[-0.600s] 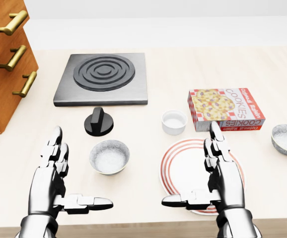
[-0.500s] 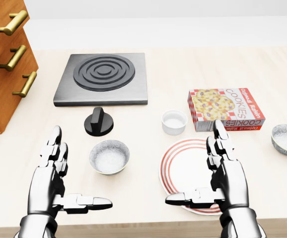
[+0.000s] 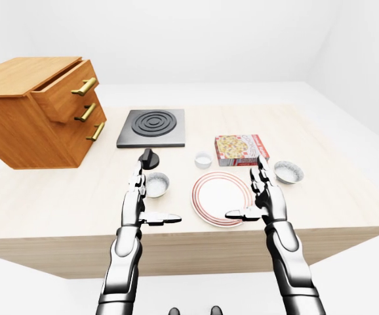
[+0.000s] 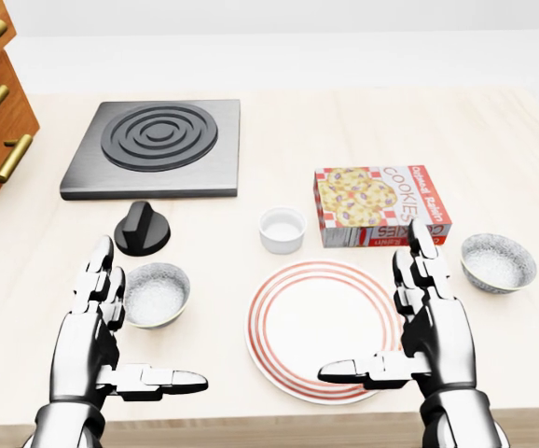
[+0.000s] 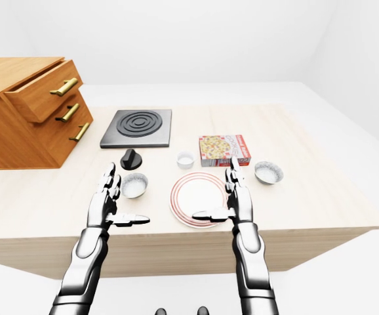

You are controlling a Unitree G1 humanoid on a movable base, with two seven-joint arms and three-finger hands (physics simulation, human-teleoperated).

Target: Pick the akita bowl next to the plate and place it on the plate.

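A red-ringed white plate (image 4: 293,322) lies low in the middle of the head view. One speckled grey akita bowl (image 4: 156,294) sits to its left, a second grey bowl (image 4: 498,262) to its right. My left hand (image 4: 144,329) is open, its fingers (image 4: 97,280) just left of the left bowl and not touching it. Over the plate's right rim my right hand (image 4: 374,306) is open too, thumb pointing left, with nothing in it.
A small white ramekin (image 4: 282,230) stands above the plate, with a cookie box (image 4: 380,205) to its right. A black knob (image 4: 142,229) and a dark stove plate (image 4: 153,147) are at upper left. The wooden drawer cabinet (image 3: 39,111) is far left; the table's near edge (image 4: 269,425) runs under my wrists.
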